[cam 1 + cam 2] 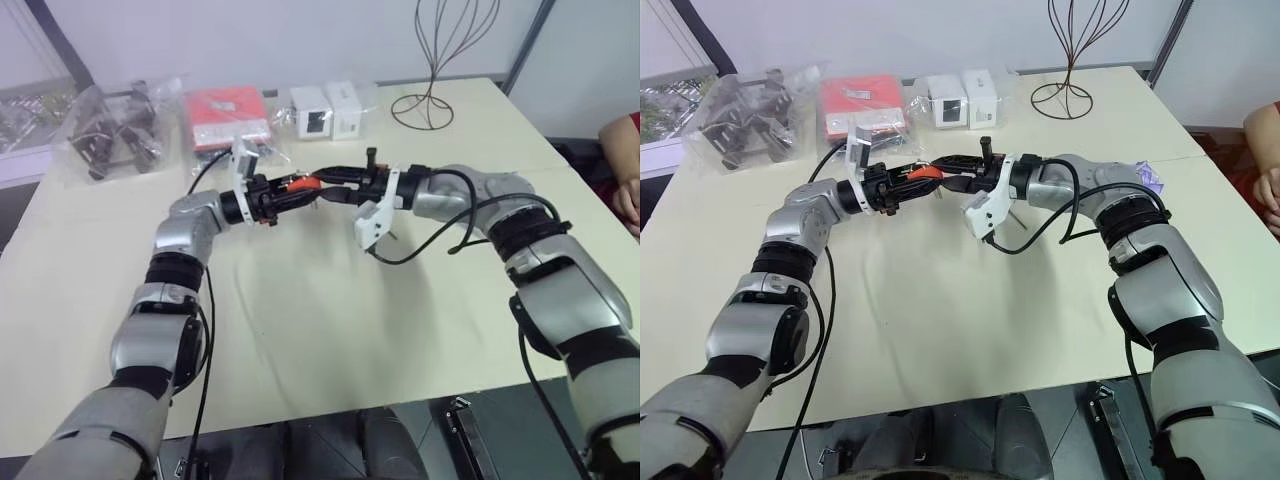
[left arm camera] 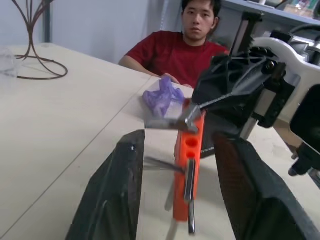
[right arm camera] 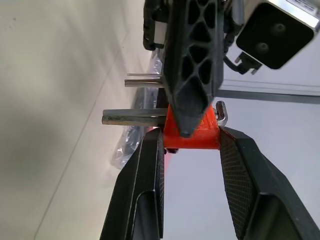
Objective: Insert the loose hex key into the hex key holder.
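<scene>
The right gripper (image 3: pixel 190 150) is clamped on the hex key holder (image 3: pixel 192 132), its two black fingers (image 3: pixel 145 190) pressing the orange-red block from either side, above the table. Several short keys jut from the block. The left gripper (image 2: pixel 182 185) faces the right one, and the holder (image 2: pixel 189 170) sits between its fingers (image 2: pixel 117 195) with a gap showing on each side; whether they touch the block cannot be told. A thin dark rod, apparently the loose hex key (image 2: pixel 189 187), lies along the holder's face, but how it is seated is not clear.

From the head views, the two grippers meet tip to tip over the far middle of a pale beige table (image 1: pixel 330 320). Behind them along the back edge lie a flat red packet (image 1: pixel 225 115), a clear bag of dark parts (image 1: pixel 115 135) and two small white boxes (image 1: pixel 330 108). A bent wire stand (image 1: pixel 432 60) rises at the far right corner. A crumpled purple tissue pack (image 2: pixel 162 95) rests near the right edge, where a person in a red shirt (image 2: pixel 182 52) sits. White walls close the room behind.
</scene>
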`<action>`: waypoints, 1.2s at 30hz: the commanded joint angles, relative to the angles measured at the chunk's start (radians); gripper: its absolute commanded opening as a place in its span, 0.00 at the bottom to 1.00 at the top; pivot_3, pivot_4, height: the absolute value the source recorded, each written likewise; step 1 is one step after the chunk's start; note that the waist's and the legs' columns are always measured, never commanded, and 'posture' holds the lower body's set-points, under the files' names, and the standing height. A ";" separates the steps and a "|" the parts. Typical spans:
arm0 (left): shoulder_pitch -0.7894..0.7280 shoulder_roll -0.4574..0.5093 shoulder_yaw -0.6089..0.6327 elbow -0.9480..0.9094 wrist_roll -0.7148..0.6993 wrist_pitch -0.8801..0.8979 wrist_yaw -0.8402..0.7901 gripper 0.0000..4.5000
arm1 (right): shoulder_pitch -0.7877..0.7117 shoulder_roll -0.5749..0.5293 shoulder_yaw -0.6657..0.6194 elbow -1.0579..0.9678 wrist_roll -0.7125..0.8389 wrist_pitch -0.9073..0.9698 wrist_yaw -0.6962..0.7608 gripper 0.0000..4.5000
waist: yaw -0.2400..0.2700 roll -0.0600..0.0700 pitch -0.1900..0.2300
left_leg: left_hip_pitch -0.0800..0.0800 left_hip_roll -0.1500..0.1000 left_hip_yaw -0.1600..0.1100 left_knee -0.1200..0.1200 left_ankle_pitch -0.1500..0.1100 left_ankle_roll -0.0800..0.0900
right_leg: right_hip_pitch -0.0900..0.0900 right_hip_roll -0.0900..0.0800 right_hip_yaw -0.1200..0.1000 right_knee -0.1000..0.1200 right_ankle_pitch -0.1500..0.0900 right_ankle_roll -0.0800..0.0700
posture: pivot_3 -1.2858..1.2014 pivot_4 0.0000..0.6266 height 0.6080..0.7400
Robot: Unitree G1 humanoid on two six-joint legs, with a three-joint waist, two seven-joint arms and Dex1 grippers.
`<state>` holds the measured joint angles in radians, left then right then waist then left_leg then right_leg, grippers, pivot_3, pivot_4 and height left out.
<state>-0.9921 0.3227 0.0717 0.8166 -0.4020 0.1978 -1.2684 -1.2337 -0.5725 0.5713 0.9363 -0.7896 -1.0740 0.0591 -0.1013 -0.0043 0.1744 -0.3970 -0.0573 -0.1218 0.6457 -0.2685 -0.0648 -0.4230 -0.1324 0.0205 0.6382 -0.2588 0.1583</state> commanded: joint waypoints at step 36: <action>0.215 0.142 -0.085 -0.449 0.096 -0.029 0.027 0.00 | 0.500 0.018 -0.518 -0.793 0.896 1.708 0.632 0.99 | 0.018 0.000 0.000 | -0.001 0.000 -0.001 0.004 -0.001 0.001 | 0.000 -0.001 0.000 0.008 0.000 0.000 | 0.52 0.24 1.00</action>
<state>-0.8041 0.4344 0.0069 0.4281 -0.3264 0.1522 -1.2305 -0.7454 -0.5553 0.1069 0.2170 0.0441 0.4409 0.6908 -0.0831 -0.0040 0.1739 -0.3981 -0.0573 -0.1232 0.6493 -0.2692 -0.0637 -0.4230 -0.1331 0.0202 0.6459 -0.2588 0.1582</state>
